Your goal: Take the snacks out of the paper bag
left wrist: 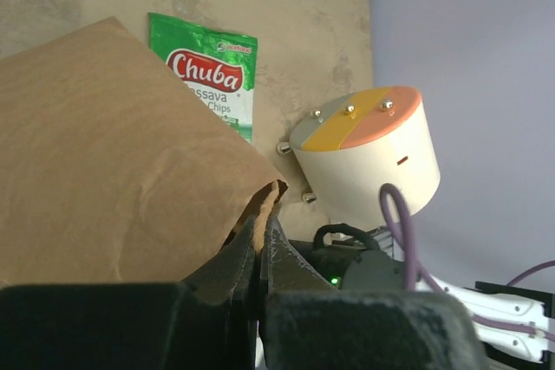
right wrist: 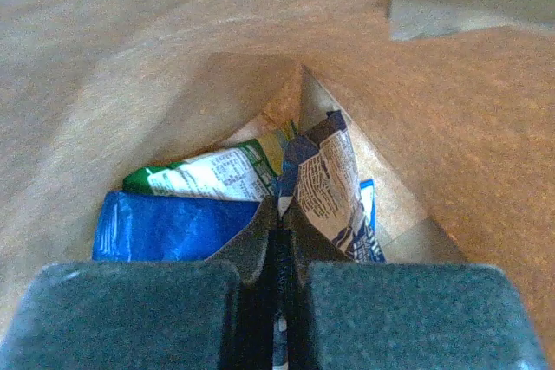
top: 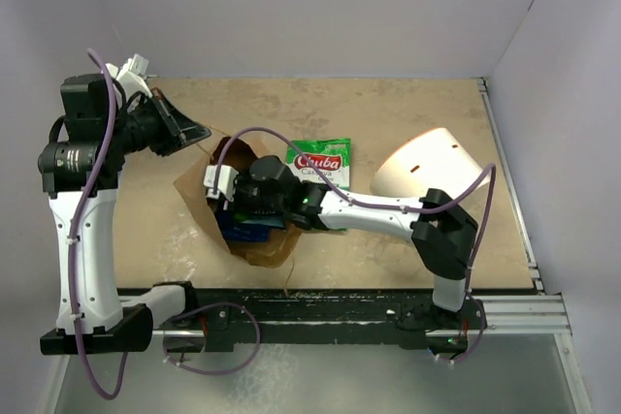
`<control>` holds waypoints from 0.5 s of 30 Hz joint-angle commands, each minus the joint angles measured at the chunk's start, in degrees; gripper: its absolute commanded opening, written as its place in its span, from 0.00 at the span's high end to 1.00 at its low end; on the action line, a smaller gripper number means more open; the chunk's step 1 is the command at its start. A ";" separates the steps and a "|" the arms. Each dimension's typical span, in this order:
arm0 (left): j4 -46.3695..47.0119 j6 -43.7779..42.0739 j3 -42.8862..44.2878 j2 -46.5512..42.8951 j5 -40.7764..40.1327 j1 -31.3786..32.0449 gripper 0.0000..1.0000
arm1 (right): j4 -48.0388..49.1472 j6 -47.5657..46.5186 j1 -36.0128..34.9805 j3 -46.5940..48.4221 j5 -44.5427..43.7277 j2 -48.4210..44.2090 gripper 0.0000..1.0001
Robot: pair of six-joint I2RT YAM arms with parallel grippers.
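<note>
The brown paper bag point(top: 254, 244) lies open on the table. My left gripper point(top: 201, 133) is shut on the bag's rim and holds the mouth up; in the left wrist view the paper edge point(left wrist: 264, 201) sits pinched between the fingers. My right gripper point(top: 233, 203) is inside the bag. In the right wrist view it point(right wrist: 279, 214) is shut on the edge of a dark blue packet with white print point(right wrist: 329, 184). A bright blue packet point(right wrist: 169, 227) and a green packet point(right wrist: 212, 172) lie beside it in the bag. A green "Chuba" packet point(top: 321, 163) lies on the table outside the bag.
A white cylindrical container point(top: 427, 170) lies on its side at the right of the Chuba packet; it also shows in the left wrist view point(left wrist: 368, 158). Grey walls stand at the back and right. A metal rail point(top: 514, 312) runs along the near edge.
</note>
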State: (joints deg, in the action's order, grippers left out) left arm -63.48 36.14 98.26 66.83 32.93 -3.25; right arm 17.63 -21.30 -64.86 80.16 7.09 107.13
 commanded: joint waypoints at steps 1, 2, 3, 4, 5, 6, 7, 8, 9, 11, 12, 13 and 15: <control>1.52 -4.12 -1.78 -0.70 -2.17 -0.09 1.00 | 3.29 2.12 -0.21 -0.19 4.53 -5.57 1.00; 1.85 -4.14 -2.16 -1.12 -2.39 -0.09 1.00 | 2.74 2.14 -0.23 0.03 5.08 -5.80 1.00; 2.28 -4.44 -2.55 -1.40 -2.41 -0.09 1.00 | 2.10 1.64 -0.18 0.15 5.35 -5.98 1.00; 2.50 -5.06 -2.69 -1.51 -2.36 -0.09 1.00 | 1.46 0.80 -0.18 0.36 6.36 -6.23 1.00; 2.72 -5.52 -2.93 -1.73 -2.16 -0.09 1.00 | 0.77 0.74 -0.18 0.43 6.85 -6.56 1.00; 3.03 -5.96 -3.38 -2.12 -2.17 -0.09 1.00 | 0.23 1.36 -0.23 0.43 6.85 -6.96 1.00; 3.39 -6.33 -4.07 -2.62 -2.14 -0.11 1.00 | -0.47 1.82 -0.20 0.36 6.72 -7.47 1.00; 4.07 -6.68 -4.97 -3.24 -2.23 -0.10 1.00 | -1.23 1.89 -0.18 0.11 6.86 -8.24 1.00; 4.45 -6.96 -5.39 -3.89 -2.55 -0.14 1.00 | -1.94 1.76 -0.19 -0.32 7.46 -9.25 1.00; 4.81 -7.56 -6.19 -5.01 -4.14 -0.09 1.00 | -4.31 1.45 -0.21 -1.09 9.13 -11.53 1.00; 5.24 -7.62 -6.77 -5.59 -4.74 -0.14 1.00 | -6.20 0.73 -0.23 -1.05 10.81 -12.64 1.00; 5.90 -7.66 -7.28 -6.04 -4.94 -0.11 1.00 | -9.06 -0.53 -0.26 -0.78 12.90 -13.93 1.00; 7.36 -7.39 -8.44 -6.84 -4.92 -0.09 1.00 | -14.07 -2.90 -0.18 -0.32 15.48 -17.31 1.00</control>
State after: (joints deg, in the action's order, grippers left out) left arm -61.78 30.59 91.09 62.70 30.15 -3.25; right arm 10.63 -20.91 -64.86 78.81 15.20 97.93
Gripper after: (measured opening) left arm 0.009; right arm 0.011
